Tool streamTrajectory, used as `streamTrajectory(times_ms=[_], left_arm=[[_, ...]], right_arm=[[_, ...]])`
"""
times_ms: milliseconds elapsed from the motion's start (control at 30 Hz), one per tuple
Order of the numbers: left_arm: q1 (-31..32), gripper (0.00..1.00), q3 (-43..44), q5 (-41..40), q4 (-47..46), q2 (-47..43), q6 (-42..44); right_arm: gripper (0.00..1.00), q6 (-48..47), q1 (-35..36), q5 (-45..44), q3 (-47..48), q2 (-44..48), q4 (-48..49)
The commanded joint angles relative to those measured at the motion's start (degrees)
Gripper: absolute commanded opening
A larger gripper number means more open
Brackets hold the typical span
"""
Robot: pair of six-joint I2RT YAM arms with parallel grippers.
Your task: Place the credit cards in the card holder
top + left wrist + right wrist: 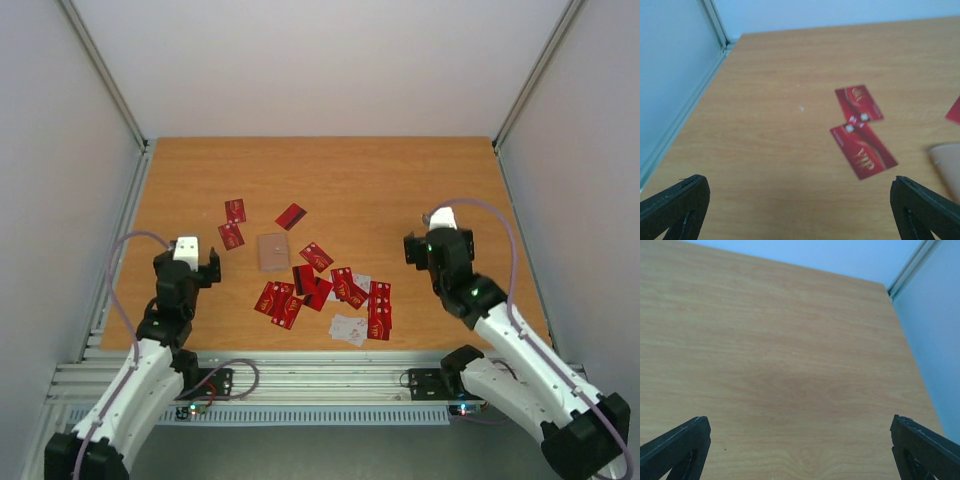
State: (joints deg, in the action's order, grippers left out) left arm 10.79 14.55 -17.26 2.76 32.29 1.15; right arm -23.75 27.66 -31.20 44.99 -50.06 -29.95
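Hovering wide open and empty, the left gripper [187,262] and right gripper [440,241] have picked nothing yet; credit cards [330,290] lie scattered around the card holder [273,251] toward the table [400,180]'s near edge, so the next move is probably lowering onto one card.

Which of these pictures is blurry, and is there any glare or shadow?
Top external view: evenly lit, faint shadows, credit cards small but clear. Left wrist view: slightly soft, the card holder at the right edge blurred. Right wrist view: mostly table, a dim darker patch mid-frame, no glare.
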Motion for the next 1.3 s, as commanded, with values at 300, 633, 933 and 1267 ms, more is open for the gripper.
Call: streamTrajectory(times_ms=[300,633,933,1267], left_arm=[[-8.5,0.99,-3.4,12.6,-36.8,24.8,4.6],[-15.5,0.99,2.0,20.9,-49.0,41.2,2.7],[-18.9,0.99,5.1,26.3,-44.7,42.9,1.2],[-19.6,0.99,9.1,31.1,-39.9,45.6,0.7]], right_arm=[[0.98,-9.6,-8.1,10.9,-30.0,-11.1,65.7],[0.99,-7.2,-22.6,23.8,-31.0,-32.5,89.4],[0.98,-1.8,-31.5,37.6,-29.1,-41.7,94.3],[0.99,-4.5,-32.3,46.3,-22.0,-41.2,79.9]])
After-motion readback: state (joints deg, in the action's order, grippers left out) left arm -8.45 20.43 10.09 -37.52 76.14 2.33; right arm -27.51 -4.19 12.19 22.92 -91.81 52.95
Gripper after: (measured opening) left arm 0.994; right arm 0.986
